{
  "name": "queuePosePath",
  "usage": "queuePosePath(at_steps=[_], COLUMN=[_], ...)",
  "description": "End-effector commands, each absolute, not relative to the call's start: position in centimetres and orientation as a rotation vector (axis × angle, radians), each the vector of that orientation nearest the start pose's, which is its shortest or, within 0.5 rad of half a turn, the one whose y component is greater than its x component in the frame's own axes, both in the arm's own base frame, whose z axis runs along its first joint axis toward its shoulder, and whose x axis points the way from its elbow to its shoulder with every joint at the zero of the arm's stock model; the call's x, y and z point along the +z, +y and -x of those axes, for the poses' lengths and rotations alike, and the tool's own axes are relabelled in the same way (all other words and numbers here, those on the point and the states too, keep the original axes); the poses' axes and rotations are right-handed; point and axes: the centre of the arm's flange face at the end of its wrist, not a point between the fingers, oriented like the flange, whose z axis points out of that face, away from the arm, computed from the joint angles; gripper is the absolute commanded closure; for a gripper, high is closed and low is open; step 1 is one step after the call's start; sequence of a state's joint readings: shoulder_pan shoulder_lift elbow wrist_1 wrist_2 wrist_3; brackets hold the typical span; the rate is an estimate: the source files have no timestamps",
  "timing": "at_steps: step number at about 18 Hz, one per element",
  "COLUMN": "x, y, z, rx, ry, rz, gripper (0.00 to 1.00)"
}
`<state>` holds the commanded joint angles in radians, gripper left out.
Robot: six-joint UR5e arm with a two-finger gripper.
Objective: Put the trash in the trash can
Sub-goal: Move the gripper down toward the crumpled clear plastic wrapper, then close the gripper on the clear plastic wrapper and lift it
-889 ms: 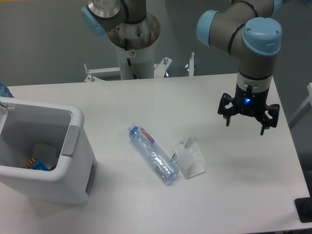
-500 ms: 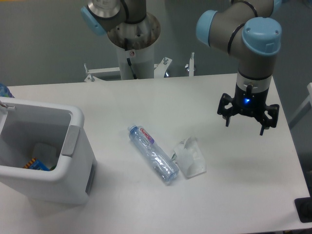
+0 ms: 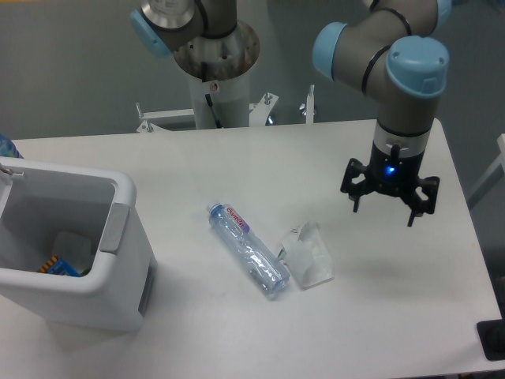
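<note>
A clear plastic bottle [image 3: 248,250] with a red-and-purple label and pale cap lies on its side mid-table. Right beside it rests a translucent whitish wrapper [image 3: 308,254]. The white trash can [image 3: 118,237] stands at the left front, with some coloured items at its bottom. My gripper [image 3: 383,210] hovers above the table to the right of the wrapper, fingers spread open and pointing down, holding nothing.
The arm's base column [image 3: 215,71] rises behind the table's far edge, with metal brackets [image 3: 265,106] beside it. A black object [image 3: 492,341] sits off the table's right front corner. The table's right edge runs close to my gripper.
My gripper has shifted slightly left and a little toward the wrapper. The bottle, wrapper and trash can have not moved.
</note>
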<state>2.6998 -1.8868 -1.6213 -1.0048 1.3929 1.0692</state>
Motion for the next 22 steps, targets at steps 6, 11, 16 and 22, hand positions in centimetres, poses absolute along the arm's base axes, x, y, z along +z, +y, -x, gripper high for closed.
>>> queuePosePath(at_steps=[6,11,16,22], x=[30.8,26.4,23.5,21.2], y=[39.6,41.9,44.1,45.8], z=[47.0,43.8,42.6,41.4], rx=[0.082,0.095,0.083,0.049], ry=[-0.048,0.039,0.089,0.09], rz=[2.932,2.972,2.972,2.984], gripper=[0.0,0.0,0.0,0.15])
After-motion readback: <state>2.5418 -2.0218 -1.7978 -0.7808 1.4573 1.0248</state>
